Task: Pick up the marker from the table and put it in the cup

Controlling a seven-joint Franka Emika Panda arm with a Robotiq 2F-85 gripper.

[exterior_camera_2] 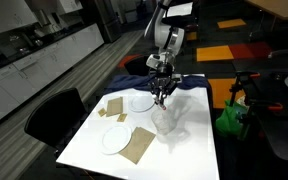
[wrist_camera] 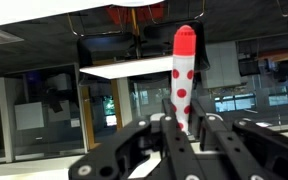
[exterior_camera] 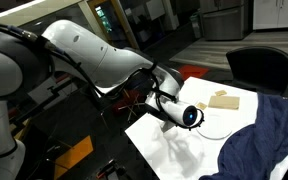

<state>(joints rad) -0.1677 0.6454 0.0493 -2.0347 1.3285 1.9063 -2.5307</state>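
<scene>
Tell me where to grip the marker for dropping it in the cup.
Grip the marker near one end of its thin shaft, pinched across its width, as the gripper does now. It is a straight slim stick, so most of its length juts past the fingertips, free to enter the cup.

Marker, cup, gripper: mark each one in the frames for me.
marker [wrist_camera: 184, 62]: wrist view, on its red and white shaft.
cup [exterior_camera_2: 165, 122]: in an exterior view, on its clear side wall.
gripper [exterior_camera_2: 162, 97]: in an exterior view, midway between its fingertips.
</scene>
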